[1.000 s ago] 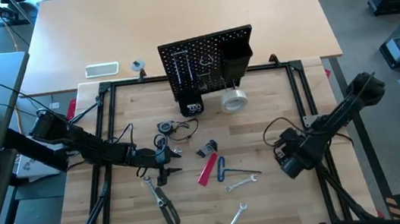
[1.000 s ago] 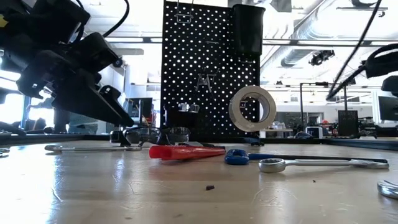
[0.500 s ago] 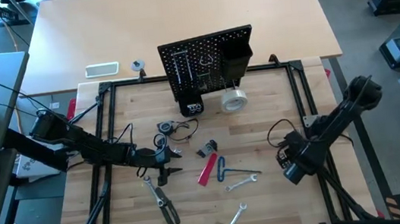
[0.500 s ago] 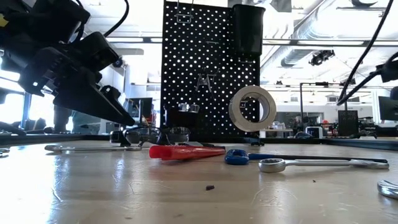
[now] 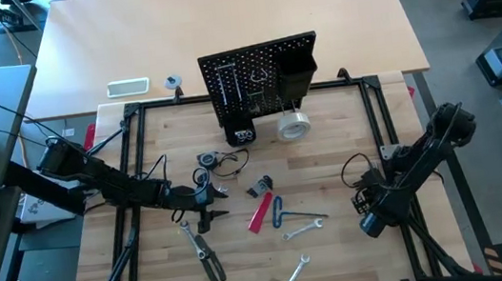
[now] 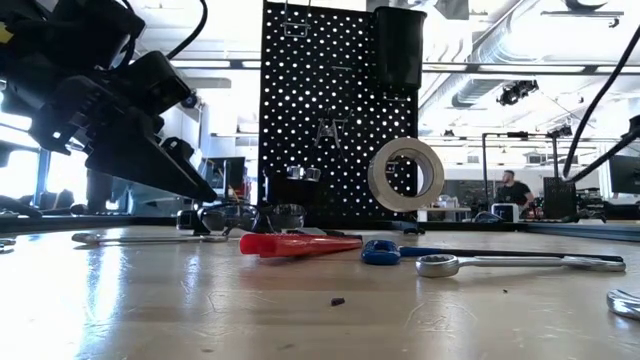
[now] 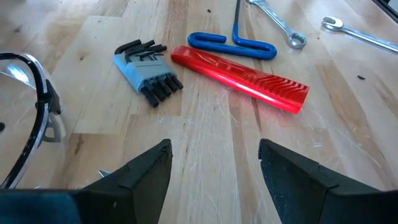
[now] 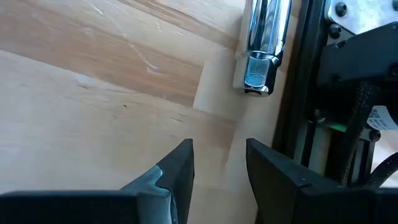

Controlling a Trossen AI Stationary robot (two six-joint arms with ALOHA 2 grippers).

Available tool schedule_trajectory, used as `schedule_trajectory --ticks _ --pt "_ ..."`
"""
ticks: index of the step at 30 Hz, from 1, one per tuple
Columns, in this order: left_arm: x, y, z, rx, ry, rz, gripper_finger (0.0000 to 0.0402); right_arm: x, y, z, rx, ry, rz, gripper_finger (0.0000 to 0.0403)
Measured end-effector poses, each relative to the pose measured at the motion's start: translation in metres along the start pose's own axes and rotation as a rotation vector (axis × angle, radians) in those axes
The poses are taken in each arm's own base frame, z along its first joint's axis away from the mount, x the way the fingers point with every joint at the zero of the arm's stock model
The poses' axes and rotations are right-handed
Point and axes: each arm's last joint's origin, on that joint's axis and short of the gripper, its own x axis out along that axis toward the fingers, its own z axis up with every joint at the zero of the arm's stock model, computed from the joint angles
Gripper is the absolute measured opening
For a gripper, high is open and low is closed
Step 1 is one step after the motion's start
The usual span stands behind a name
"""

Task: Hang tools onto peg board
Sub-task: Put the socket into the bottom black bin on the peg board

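Note:
The black peg board (image 5: 261, 77) stands upright at the table's far middle, with a pale tape roll (image 5: 293, 126) in front of its lower right. On the wood lie hex keys (image 7: 147, 70), a red-handled cutter (image 7: 239, 78), a blue-handled tool (image 7: 231, 45), silver wrenches (image 5: 305, 226) and black-handled pliers (image 5: 208, 259). My left gripper (image 5: 207, 206) hovers open at the left, pointing at the hex keys and cutter. My right gripper (image 5: 369, 224) is open at the near right, over bare wood (image 8: 219, 171) beside the table frame.
Clear safety glasses (image 7: 34, 118) lie just beside my left gripper. A chrome socket-like piece (image 8: 263, 43) lies against the black frame rail (image 8: 298, 93) ahead of my right gripper. A white flat device (image 5: 127, 87) sits on the far table. A person (image 6: 512, 188) stands far behind.
My right gripper has swung toward the table's near right corner, sunk lower and rolled about its own axis; in the low view the arm has slid out toward the right edge. Its fingers have kept the same gap. No tool has moved.

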Motion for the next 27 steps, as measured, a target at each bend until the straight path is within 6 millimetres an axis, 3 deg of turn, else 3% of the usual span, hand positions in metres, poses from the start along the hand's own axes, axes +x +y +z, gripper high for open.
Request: schedule_trajectory --ticks 12,21,27 --pt "0.000 0.000 0.001 -0.061 -0.009 -0.002 0.0231 0.020 0.015 0.000 -0.012 -0.153 -0.078 0.0138" --pt "0.000 0.000 0.001 -0.114 -0.009 -0.002 0.0231 0.041 0.015 0.012 0.029 -0.231 0.060 0.0137" --pt "0.000 0.000 0.001 -0.126 -0.009 0.003 0.0231 0.035 0.023 0.013 0.038 -0.309 0.168 0.0138"
